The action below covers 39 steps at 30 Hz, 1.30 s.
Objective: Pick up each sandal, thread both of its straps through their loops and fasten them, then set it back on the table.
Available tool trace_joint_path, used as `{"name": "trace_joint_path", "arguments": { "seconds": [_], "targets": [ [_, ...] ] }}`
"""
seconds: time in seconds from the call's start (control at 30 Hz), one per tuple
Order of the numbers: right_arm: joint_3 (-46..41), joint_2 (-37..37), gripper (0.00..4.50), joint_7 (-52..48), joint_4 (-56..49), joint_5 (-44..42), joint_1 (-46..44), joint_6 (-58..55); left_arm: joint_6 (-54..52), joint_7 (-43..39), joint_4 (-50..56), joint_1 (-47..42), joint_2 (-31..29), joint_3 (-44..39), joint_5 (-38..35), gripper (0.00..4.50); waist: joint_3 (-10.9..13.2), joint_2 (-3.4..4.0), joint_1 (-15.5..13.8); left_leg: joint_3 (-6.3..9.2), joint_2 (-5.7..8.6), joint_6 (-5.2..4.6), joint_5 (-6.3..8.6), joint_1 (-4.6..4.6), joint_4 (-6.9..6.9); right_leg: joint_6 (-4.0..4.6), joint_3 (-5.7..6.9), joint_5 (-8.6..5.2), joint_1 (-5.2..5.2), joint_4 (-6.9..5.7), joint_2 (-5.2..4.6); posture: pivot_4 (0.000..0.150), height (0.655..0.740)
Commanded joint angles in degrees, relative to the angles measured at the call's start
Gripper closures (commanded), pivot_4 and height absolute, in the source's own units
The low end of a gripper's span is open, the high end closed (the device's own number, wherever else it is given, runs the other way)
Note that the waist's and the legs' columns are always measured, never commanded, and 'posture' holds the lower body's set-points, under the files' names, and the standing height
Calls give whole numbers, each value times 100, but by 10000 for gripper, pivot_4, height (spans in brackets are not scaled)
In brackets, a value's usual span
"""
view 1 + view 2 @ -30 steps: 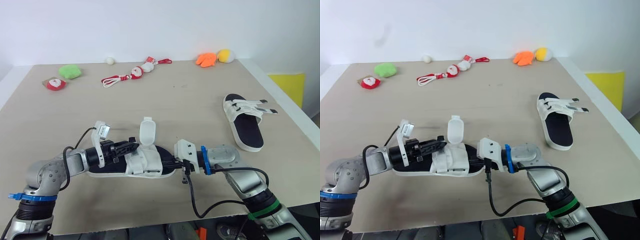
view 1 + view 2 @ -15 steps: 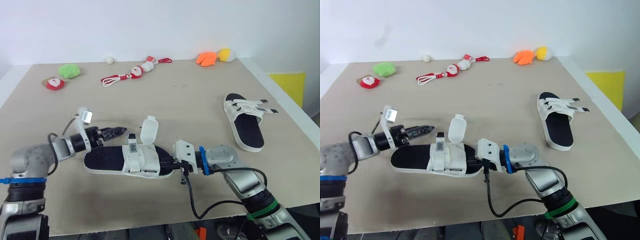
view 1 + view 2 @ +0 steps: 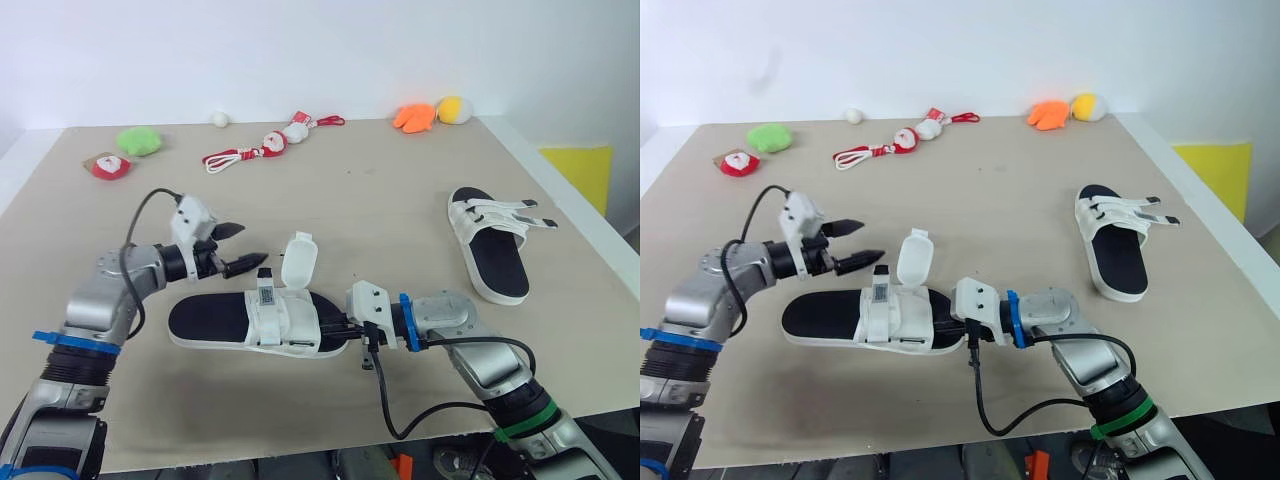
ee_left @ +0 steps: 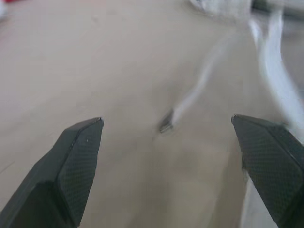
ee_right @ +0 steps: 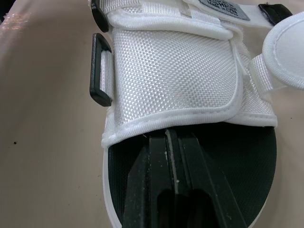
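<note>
Right wrist view: fingertips of the right gripper hidden beneath the white woven strap of the black-soled white sandal, itself cropped by the frame. Left wrist view: white bands blurred, unidentifiable. Far table edge: small white round object, unidentifiable.
</note>
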<state>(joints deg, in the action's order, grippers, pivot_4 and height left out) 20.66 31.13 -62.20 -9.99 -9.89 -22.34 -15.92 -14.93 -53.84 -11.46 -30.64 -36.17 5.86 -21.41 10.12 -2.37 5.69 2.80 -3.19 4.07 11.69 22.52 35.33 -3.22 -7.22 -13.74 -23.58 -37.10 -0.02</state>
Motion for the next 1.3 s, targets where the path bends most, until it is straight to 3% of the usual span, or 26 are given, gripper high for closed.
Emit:
{"name": "trace_joint_path", "arguments": {
  "seconds": [0.03,0.17,0.47,0.57,0.83,1.03,1.17,1.3],
  "targets": [
    [147,22,45000,38,116,175,63,-69,1043,-246,-528,-353,181,309,698,445,0,0,-5,1,0,0,0,1,1,0,0,0,1,0,0,1500,7400],
    [105,51,45000,62,71,169,82,-83,2045,-116,-1580,-872,557,514,1350,445,0,0,-10,0,0,0,0,3,4,-4,0,2,2,0,0,1500,7400],
    [71,77,45000,128,20,188,131,-86,2786,-249,-2913,-1540,1084,565,1778,445,0,0,-6,3,0,-4,1,6,3,-34,-1,18,2,0,4,1500,7400],
    [73,81,45000,147,10,187,139,-88,3064,-248,-3132,-1609,1124,548,1903,8547,0,0,-6,5,0,-4,1,6,3,-35,-1,18,2,-1,5,1500,7400],
    [89,61,45000,172,49,194,112,-69,4700,591,-3847,-2141,1034,541,2683,44824,0,0,-8,8,0,-5,0,6,6,-42,0,23,4,-1,5,1500,7400],
    [102,53,45000,169,68,201,95,-59,6228,1485,-4113,-2718,946,541,3220,44824,0,0,-9,9,0,-5,0,6,6,-45,0,24,6,-1,6,1500,7400],
    [107,53,45000,171,79,207,85,-61,8006,2651,-3801,-2997,631,683,4422,44824,1,1,-9,9,0,-5,0,5,4,-46,-2,24,6,-1,7,1500,7400],
    [126,60,45000,169,45,209,124,-67,9627,3735,-3038,-2989,439,298,5777,44824,1,0,-19,8,-1,-5,0,4,6,-48,-3,25,9,0,5,1500,7400]
  ]
}}
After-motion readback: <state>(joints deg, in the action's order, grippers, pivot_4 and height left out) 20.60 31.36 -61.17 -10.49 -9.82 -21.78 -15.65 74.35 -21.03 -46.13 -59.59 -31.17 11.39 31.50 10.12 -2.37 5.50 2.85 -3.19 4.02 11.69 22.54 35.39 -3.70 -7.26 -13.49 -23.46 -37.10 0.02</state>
